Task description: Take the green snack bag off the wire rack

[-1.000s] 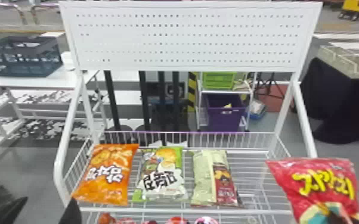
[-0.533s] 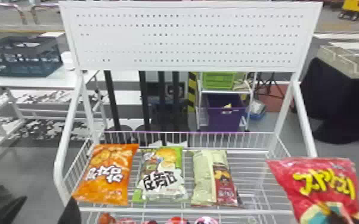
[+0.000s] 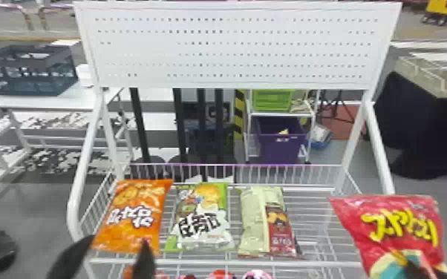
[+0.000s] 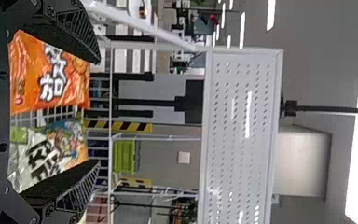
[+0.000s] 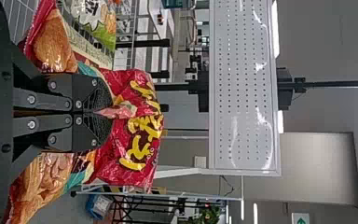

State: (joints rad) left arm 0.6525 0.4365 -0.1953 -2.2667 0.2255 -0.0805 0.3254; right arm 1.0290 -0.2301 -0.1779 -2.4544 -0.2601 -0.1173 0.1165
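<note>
Head view, lower L: left pincer (image 3: 118, 241), fingers apart, hangs by the orange bag (image 3: 133, 215) at the front of the wire rack (image 3: 204, 263). Green snack bag (image 3: 200, 219) lies on the rack, lower ctr, w/ a pale bag (image 3: 258, 222) to its R. Closing w/o a shift R would likely grab orange; dipping too deep could snag wire. Lower R, right pincer (image 5: 98, 112), clamped on red bag (image 3: 397, 222), may bump the rack if swung in.
</note>
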